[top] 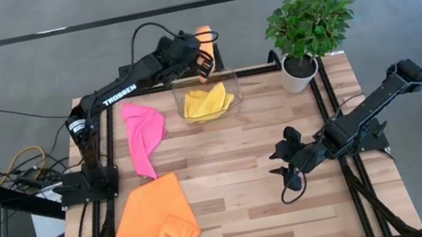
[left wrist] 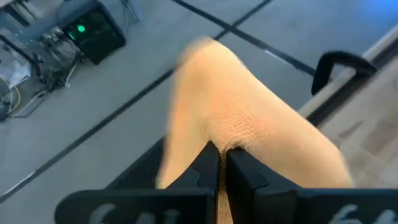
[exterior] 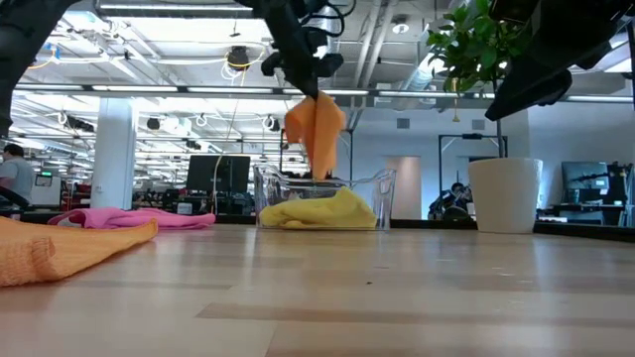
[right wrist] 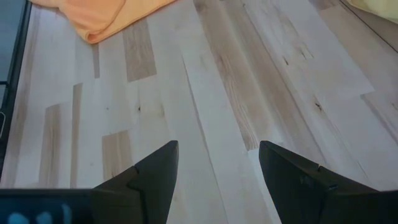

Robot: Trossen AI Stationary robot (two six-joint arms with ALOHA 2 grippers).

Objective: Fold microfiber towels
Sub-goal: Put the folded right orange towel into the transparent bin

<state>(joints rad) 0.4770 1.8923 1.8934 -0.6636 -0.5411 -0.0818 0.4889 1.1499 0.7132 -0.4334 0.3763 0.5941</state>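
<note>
Left gripper (top: 202,69) pinching an orange towel (exterior: 315,134), hanging above the clear bin (top: 208,100).
Fingers (left wrist: 208,165) pressed on a fold; yellow towel (top: 207,102) in the bin, pink (top: 144,133) and second orange (top: 154,228) on the table. Right gripper (top: 289,164) spread, idle. Likely step: putting it in; next, let it go.

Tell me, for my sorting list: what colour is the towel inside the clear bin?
Yellow towel; high view shows it best.
</note>
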